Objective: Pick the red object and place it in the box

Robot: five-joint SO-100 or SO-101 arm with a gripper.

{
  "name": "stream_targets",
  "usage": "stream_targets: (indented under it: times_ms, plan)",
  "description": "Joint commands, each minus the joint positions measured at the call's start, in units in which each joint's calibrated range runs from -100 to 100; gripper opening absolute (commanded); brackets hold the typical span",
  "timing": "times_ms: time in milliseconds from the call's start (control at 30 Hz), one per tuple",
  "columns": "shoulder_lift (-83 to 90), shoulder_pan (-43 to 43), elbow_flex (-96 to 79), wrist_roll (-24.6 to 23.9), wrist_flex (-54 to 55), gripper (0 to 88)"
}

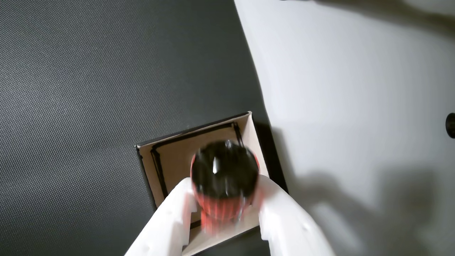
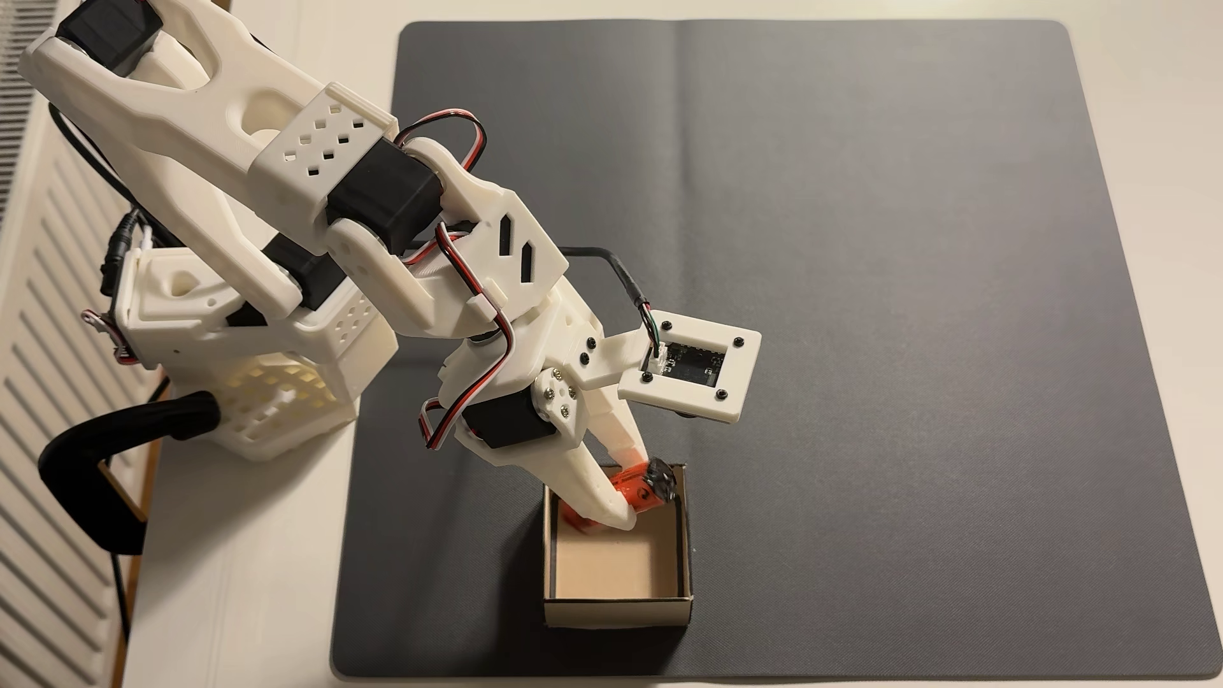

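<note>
The red object (image 1: 224,185) is an orange-red cylinder with a black end facing the wrist camera, and it looks blurred there. My gripper (image 1: 225,186) is shut on it, one white finger (image 1: 177,206) on each side. Directly below sits the box (image 1: 174,156), open-topped cardboard with a black line around its floor. In the fixed view the red object (image 2: 638,493) hangs tilted over the back part of the box (image 2: 615,612), with the gripper (image 2: 632,489) still above the rim.
The box stands on a dark grey mat (image 2: 860,264) near its front edge. White table (image 1: 355,89) borders the mat. The arm's base (image 2: 251,370) and black cables stand at the left in the fixed view.
</note>
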State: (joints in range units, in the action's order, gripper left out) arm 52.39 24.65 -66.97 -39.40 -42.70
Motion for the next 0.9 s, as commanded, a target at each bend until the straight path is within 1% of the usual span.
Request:
stream_targets:
  times_ms: [0,467,567,767,867]
  plan:
    - [0.67,-0.07,0.26,-0.19,0.13,11.8]
    - [1.26,-0.07,-0.47,-0.30,-0.31,12.0]
    - [1.35,0.00,-0.29,-0.30,-2.23,12.3]
    - [1.35,-0.59,-0.01,-0.30,-2.85,20.8]
    - [1.43,-0.74,0.17,-0.30,-2.85,20.7]
